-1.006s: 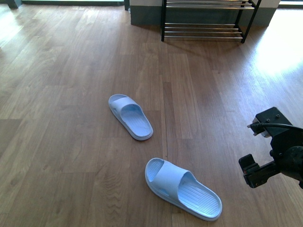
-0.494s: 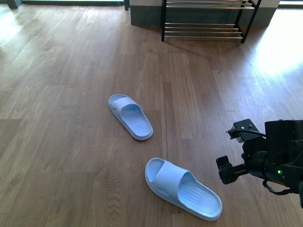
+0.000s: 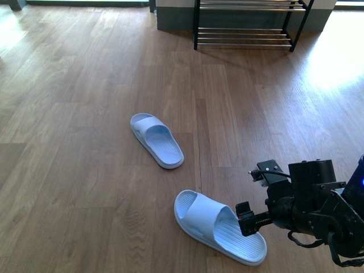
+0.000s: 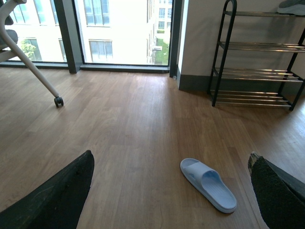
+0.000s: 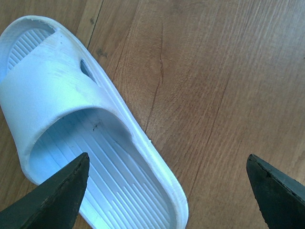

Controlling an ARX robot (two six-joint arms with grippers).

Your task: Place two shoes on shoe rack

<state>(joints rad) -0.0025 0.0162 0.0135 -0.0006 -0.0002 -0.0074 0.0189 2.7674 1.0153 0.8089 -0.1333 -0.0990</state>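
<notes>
The two shoes are light blue slide sandals on the wooden floor. One (image 3: 156, 140) lies mid-floor and the other (image 3: 219, 226) lies nearer me. My right gripper (image 3: 256, 194) hangs open just right of the near slide's heel. In the right wrist view that slide (image 5: 71, 119) fills the left side, with one finger (image 5: 57, 200) over its heel end and my right gripper (image 5: 167, 162) open and holding nothing. The shoe rack (image 3: 244, 34) stands at the far wall. My left gripper (image 4: 171, 160) is open above the floor, looking at one slide (image 4: 208, 183) and the shoe rack (image 4: 255, 71).
A chair leg with a castor (image 4: 58, 101) stands by the window. A grey item (image 4: 290, 5) rests on the rack's top tier. Bright sunlight falls on the floor at the right (image 3: 335, 62).
My right gripper has moved left and lower, from the right edge of the front view to beside the near slide's heel. The slides have not moved.
</notes>
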